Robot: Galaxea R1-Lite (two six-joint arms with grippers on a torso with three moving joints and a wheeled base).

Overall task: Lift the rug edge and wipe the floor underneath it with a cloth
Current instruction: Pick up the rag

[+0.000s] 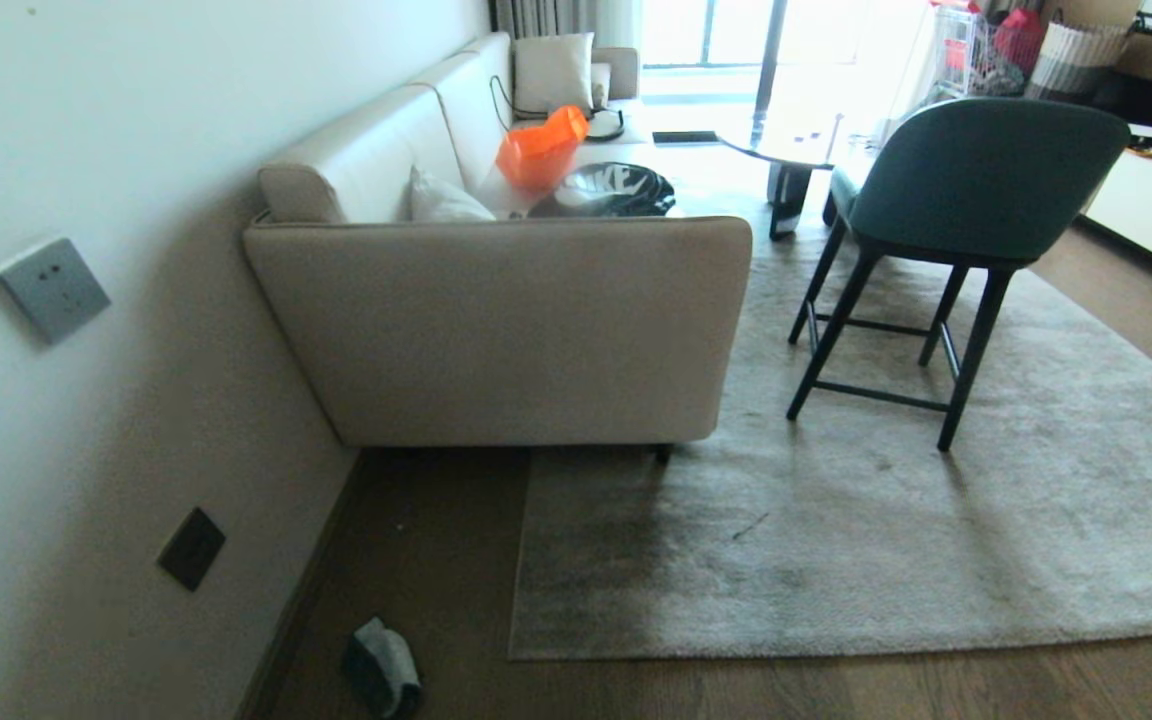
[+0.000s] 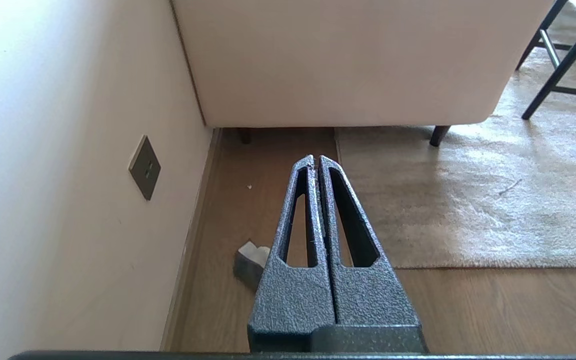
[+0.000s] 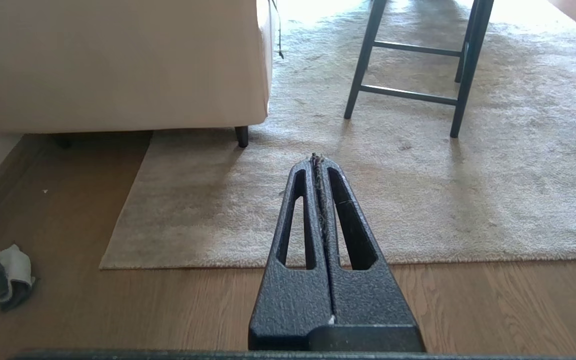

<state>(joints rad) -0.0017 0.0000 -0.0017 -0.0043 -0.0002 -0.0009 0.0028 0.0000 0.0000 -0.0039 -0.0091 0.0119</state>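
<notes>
The rug edge [image 1: 536, 655] lies flat on the floor [image 1: 436, 560], its square corner at about 6 o'clock in the head view, below the beige sofa [image 1: 496, 330]. The cloth [image 1: 383, 668] sits crumpled on the bare planks at about 7 o'clock, near the skirting and apart from the rug. A dark green chair [image 1: 976, 180] stands on the rug at 2 o'clock. The left gripper [image 2: 316, 159] and right gripper [image 3: 316, 158] both hang above the floor with fingers pressed together, holding nothing.

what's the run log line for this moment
stage: not started | cloth: on floor by wall | rug edge: flat | left gripper: shut, empty | right gripper: shut, empty
</notes>
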